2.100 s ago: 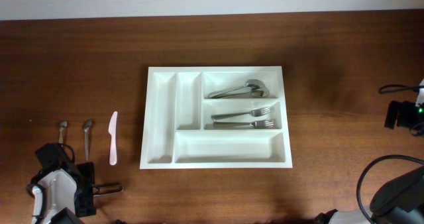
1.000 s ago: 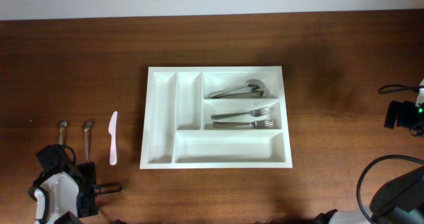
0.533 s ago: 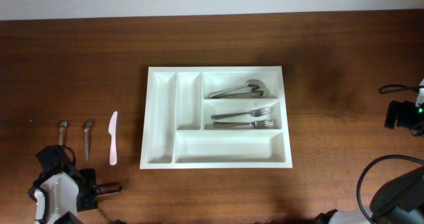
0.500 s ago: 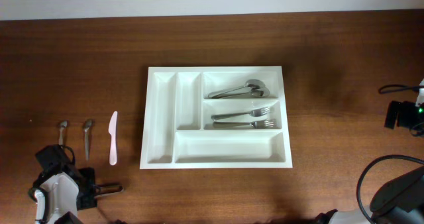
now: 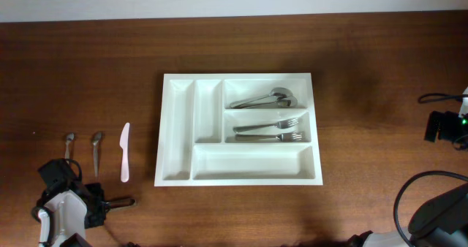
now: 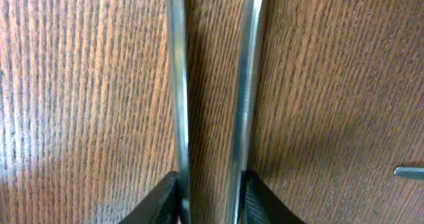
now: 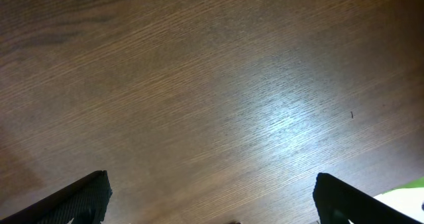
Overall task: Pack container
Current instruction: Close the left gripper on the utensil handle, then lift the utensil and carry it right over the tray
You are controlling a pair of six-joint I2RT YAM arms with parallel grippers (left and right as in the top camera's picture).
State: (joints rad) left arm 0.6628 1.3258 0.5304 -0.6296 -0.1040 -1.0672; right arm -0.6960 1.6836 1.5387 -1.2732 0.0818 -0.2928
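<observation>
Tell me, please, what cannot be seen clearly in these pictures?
- Left wrist: the two arms of the metal tongs reach the top edge; their tips are unclear.
- Left wrist: the left gripper is cut by the bottom edge; a firm grip cannot be told.
- Overhead: the spoons in the container overlap; their count is unclear.

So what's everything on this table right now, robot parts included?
white plastic five-compartment cutlery tray: one, white, table centre.
metal spoons: apparently two, silver, tray's upper right compartment.
metal forks: two, silver, compartment below the spoons.
plastic knife: one, pale pink, on table left of tray.
loose metal utensils: two, silver, side by side left of knife.
metal tongs: one pair, silver, beside left gripper.
wooden table: one, brown.
left gripper: one, black, fingers flanking the tongs' arms.
right gripper: one, black, open over bare table.
</observation>
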